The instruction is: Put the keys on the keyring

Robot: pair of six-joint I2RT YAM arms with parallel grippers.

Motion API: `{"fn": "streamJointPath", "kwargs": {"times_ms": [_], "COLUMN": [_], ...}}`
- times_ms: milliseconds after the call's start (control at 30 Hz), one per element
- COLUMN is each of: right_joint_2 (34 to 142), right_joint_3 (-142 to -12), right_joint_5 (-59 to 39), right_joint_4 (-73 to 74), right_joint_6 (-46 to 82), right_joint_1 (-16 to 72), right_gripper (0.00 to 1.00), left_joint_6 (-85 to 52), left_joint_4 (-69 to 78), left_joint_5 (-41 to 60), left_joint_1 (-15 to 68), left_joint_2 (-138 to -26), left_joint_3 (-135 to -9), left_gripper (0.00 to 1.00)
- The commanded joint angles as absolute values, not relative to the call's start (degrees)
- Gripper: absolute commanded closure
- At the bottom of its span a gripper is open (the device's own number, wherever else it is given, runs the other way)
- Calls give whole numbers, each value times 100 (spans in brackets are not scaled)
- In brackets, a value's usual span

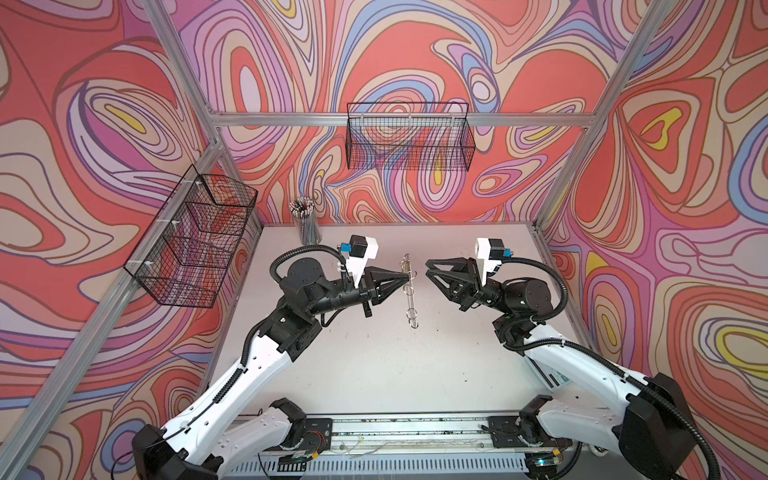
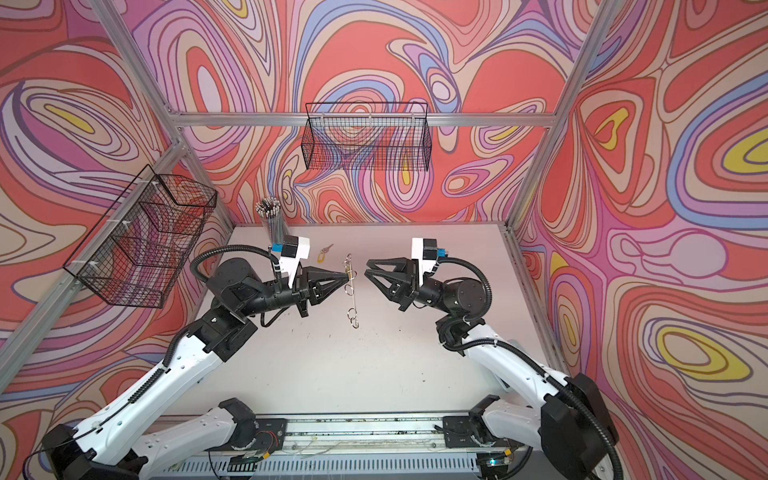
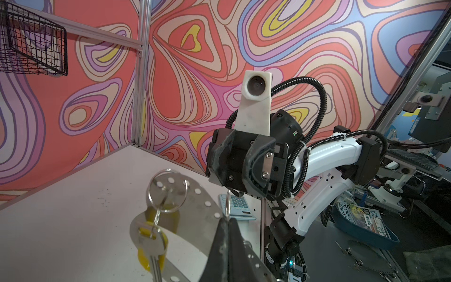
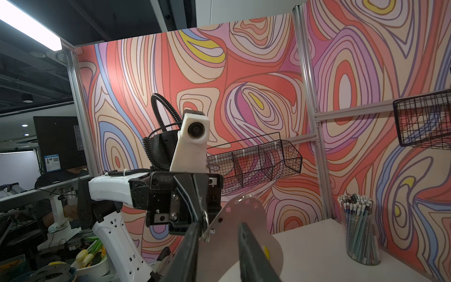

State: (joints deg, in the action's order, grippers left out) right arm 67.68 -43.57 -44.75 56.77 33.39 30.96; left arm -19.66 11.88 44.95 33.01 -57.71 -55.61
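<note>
**Left fingers**: pressed together, pinching the keyring on its left side, towards its far end.

**Keyring:** held clear of the bench at mid-scene. It stands edge-on in both top views, its length running far to near, with wire rings showing along it.

**Right fingers**: spread, holding nothing. They sit just right of the keyring with their tips pointing at it. In both top views a gap separates the tips from the plate. In the right wrist view the plate shows through the space between the two fingers.

**First key**: seen in the left wrist view. It hangs with its yellow tag from a wire ring that passes through a hole in the keyring.

**Second key**: lies flat on the bench with its own yellow tag. It is far-left of the keyring, just beyond the left wrist camera, and apart from both pairs of fingers.

**Other items:**
- A pencil cup stands at the far-left corner of the bench.
- A calculator lies on the right side of the bench, by the right arm.
</note>
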Motion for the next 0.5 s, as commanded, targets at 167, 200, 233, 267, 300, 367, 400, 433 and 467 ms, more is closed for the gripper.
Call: {"fn": "streamJointPath", "kwargs": {"times_ms": [167,200,233,267,300,367,400,433,467], "right_joint_2": [6705,6713,6724,6726,6747,6782,6800,6820,6837], "right_joint_3": [-5051,-5083,-5112,-5147,-5186,-5276,-5306,-5317,-5326], "right_joint_5": [-5190,-5209,-5226,-5229,-5234,-5221,-5213,-5228,-5229], "right_joint_4": [3925,3900,3820,3734,3615,3315,3225,3192,3190], "right_joint_6": [2517,2509,2457,2386,2315,2108,2059,2026,2023], "right_joint_1": [3081,3083,3085,3087,3100,3159,3186,3214,3225], "right_gripper": [70,70,70,70,70,71,70,71,72], "left_joint_6": [-1819,-1811,-1811,-1802,-1794,-1800,-1802,-1802,-1793], "left_joint_4": [1043,1027,1013,1004,1003,1002,994,985,984], "left_joint_5": [4579,4581,4579,4571,4562,4583,4582,4597,4597], "left_joint_1": [3322,3322,3322,3322,3323,3322,3322,3322,3322], "left_joint_2": [-5707,-5719,-5730,-5724,-5730,-5747,-5757,-5765,-5774], "left_joint_3": [-5781,-5790,-5792,-5799,-5801,-5818,-5827,-5836,-5836], "left_gripper": [100,100,100,100,100,100,100,100,100]}}
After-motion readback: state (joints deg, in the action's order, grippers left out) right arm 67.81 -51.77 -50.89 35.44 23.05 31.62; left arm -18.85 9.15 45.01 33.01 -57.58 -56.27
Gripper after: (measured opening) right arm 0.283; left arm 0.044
